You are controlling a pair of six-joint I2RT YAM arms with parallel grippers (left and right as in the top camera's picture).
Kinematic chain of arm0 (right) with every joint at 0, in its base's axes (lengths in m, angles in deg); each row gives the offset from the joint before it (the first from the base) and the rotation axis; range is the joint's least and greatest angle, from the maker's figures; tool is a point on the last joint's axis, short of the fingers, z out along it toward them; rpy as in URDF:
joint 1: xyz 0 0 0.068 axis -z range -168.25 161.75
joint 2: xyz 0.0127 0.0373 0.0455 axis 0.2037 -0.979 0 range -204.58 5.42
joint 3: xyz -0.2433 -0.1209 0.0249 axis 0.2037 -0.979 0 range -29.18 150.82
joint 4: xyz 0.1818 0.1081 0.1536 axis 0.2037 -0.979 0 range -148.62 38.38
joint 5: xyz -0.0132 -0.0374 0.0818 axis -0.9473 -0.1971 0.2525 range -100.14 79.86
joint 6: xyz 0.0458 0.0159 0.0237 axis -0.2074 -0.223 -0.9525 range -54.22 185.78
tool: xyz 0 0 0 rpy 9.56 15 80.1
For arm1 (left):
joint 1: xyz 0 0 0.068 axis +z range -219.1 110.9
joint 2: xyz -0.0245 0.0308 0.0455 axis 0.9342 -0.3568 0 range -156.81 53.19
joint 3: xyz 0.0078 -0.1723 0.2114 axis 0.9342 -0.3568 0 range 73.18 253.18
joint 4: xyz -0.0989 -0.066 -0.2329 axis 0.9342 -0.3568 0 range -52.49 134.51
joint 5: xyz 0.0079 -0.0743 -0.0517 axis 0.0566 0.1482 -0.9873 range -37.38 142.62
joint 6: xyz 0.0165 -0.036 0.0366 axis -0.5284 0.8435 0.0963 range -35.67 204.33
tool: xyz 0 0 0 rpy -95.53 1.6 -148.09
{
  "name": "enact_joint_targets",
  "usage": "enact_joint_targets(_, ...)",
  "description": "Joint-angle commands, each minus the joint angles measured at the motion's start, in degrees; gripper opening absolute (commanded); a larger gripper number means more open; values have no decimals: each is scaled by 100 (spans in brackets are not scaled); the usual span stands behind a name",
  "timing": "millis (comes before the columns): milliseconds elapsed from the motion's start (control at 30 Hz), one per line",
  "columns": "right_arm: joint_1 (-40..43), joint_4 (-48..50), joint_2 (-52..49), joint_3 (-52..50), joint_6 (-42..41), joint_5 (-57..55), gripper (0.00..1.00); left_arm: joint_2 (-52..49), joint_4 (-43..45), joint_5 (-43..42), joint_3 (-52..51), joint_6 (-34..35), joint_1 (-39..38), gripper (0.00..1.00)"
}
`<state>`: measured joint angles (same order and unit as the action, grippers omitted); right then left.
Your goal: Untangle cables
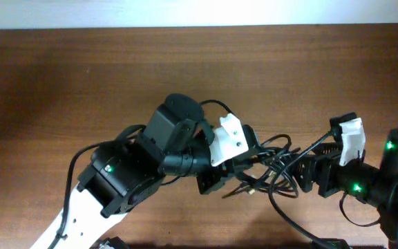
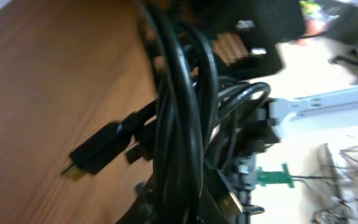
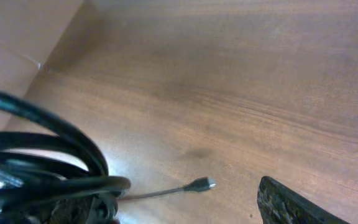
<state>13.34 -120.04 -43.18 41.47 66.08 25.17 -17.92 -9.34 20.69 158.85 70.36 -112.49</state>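
Note:
The cables [image 1: 271, 164] form a black tangle of loops at the table's middle right, between my two grippers. My left gripper [image 1: 246, 174] reaches in from the left and is shut on a thick bunch of the cables [image 2: 179, 124], which rise straight out of its jaws [image 2: 185, 211]. A black plug [image 2: 91, 158] with a metal tip hangs from that bunch over the wood. My right gripper [image 1: 301, 174] faces the tangle from the right and stands open [image 3: 179, 214]. Cable loops [image 3: 48, 155] lie over its left finger, and a small plug end [image 3: 201, 184] hangs above the table between the fingers [image 3: 291, 205].
The wooden table [image 1: 116, 76] stretches to the left and back, ending at a white wall along the top. A thicker black wire [image 1: 289, 216] from the right arm loops near the front edge. The left arm's body [image 1: 130, 173] fills the lower left.

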Motion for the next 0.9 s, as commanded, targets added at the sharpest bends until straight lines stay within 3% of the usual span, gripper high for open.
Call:
enact_joint_targets(0, 68, -83, 20, 20, 249, 15, 83, 192, 4, 1016, 144, 238, -33, 0)
enact_joint_targets(67, 68, -83, 142, 20, 251, 26, 83, 192, 2, 1646, 144, 236, -33, 0)
enact_joint_targets(167, 68, -31, 422, 20, 400, 26, 83, 192, 4, 1777, 144, 105, -33, 0)
enact_joint_targets(233, 68, 164, 579, 20, 404, 4, 83, 192, 2, 1294, 144, -138, -33, 0)
enact_joint_targets(367, 68, 730, 778, 20, 699, -179, 83, 192, -245, 4, 144, -1414, -33, 0)
enact_joint_targets(467, 68, 857, 780, 20, 695, -542, 82, 192, -503, -157, 144, -1934, -33, 0)
enact_joint_targets(667, 68, 616, 780, 20, 728, -533, 83, 192, -369, -131, 144, -2175, -33, 0)
enact_joint_targets(800, 68, 66, 780, 20, 1735, 376, 83, 192, -70, -133, 144, -2234, -33, 0)
enact_joint_targets(867, 68, 20, 780, 20, 1749, 369, 82, 192, 57, -76, 144, -2234, -33, 0)
